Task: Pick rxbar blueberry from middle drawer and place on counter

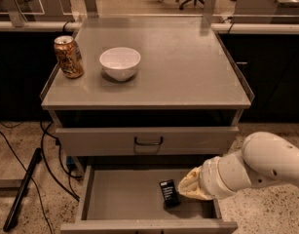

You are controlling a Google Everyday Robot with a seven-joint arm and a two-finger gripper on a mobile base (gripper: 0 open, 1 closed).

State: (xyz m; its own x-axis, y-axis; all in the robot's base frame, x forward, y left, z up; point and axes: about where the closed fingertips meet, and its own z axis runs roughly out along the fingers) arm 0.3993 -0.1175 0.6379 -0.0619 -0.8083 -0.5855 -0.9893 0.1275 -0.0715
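Observation:
The rxbar blueberry [168, 193], a small black bar with pale lettering, lies flat on the floor of the open middle drawer [122, 195], right of centre. My gripper [182, 190] is at the end of the white arm, low inside the drawer on the right, right beside the bar's right edge. Its cream fingers are in plain view. The grey counter [188, 67] is above, with bare surface on its right half.
A gold-brown can [68, 56] and a white bowl [120, 63] stand on the counter's left part. A shut drawer with a black bow handle [148, 141] is just above the open one. Cables and a dark bar lie on the floor at left.

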